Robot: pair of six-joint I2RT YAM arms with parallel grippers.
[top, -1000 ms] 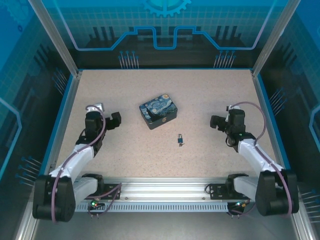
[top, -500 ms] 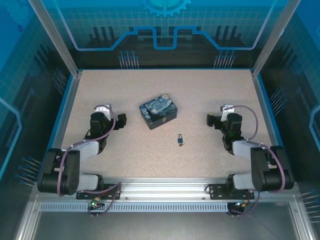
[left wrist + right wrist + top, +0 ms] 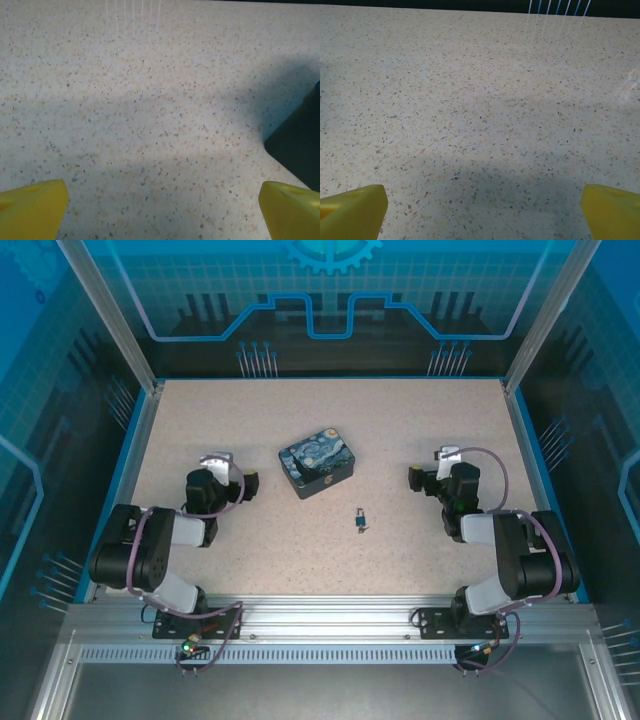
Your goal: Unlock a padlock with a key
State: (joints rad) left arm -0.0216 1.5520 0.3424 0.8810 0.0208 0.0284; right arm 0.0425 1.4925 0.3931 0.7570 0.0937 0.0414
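The padlock [image 3: 359,517], tiny with a blue body, lies on the speckled table [image 3: 300,540] just right of centre. The key [image 3: 363,529] is a dark speck touching its near side. My left gripper [image 3: 244,483] rests low at the left, open, its yellow fingertips [image 3: 31,207] wide apart over bare table. My right gripper [image 3: 414,479] sits low at the right, also open, yellow fingertips [image 3: 353,209] spread with nothing between them. The padlock lies nearer than both grippers and between them, closer to the right one.
A rectangular tin [image 3: 319,461] painted with a starry night stands left of centre, just beyond the padlock; its dark side [image 3: 300,145] shows at the right edge of the left wrist view. Blue rails [image 3: 120,480] and glass walls bound the table.
Both arms have swung their elbows forward. Each gripper has slid a little toward the table's centre. Padlock, key and tin have not moved.
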